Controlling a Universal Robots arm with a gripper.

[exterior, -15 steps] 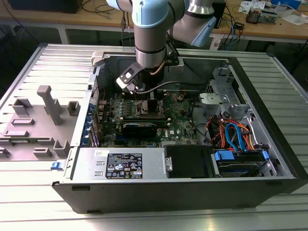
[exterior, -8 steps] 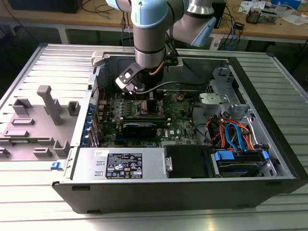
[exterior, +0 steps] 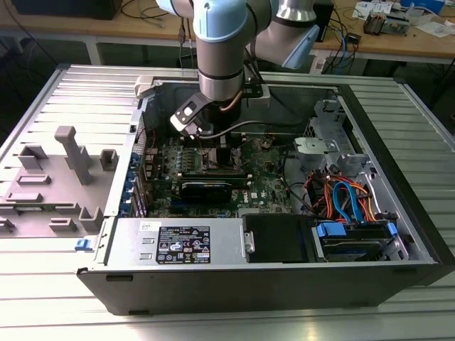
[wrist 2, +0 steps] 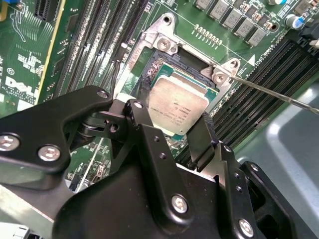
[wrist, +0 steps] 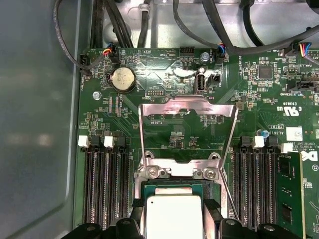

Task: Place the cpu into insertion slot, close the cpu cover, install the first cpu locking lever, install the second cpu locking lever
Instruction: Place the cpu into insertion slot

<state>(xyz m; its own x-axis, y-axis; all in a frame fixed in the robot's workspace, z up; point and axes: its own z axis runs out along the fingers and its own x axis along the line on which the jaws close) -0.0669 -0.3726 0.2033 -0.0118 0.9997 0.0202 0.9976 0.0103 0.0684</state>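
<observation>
The arm reaches down into an open computer case [exterior: 398,142] lying on a ribbed metal surface [exterior: 71,312]. Its claw [exterior: 222,145] sits low over the green board [exterior: 274,181], in the upper middle of the exterior view.

In both wrist views the claw [wrist 2: 174,119] [wrist: 173,209] is clamped on the cpu [wrist 2: 177,102] [wrist: 172,219]. Its black fingers [wrist 2: 202,132] [wrist: 212,211] are only as far apart as the chip is wide, and they press against two opposite edges. The cpu lies flat with its silver top up, directly over the socket [wrist 2: 187,59] [wrist: 149,186]. I cannot tell whether it is fully seated or just above it.

The cover [wrist: 187,105] is swung open and laid back from its hinge at the socket's edge, so bare board shows through its square opening. A thin lever rod [wrist 2: 269,92] runs out from one corner of the socket frame, not hooked down. Long memory slots [wrist: 104,189] [wrist 2: 99,40] flank the socket on both sides, and a coin battery [wrist: 122,79] sits beyond the cover.

At the exterior view's left a grey fixture [exterior: 64,170] rests on the surface. Inside the case, a labelled power supply [exterior: 178,241] is in the lower middle, with blue and orange cables [exterior: 348,199] towards the exterior view's right.
</observation>
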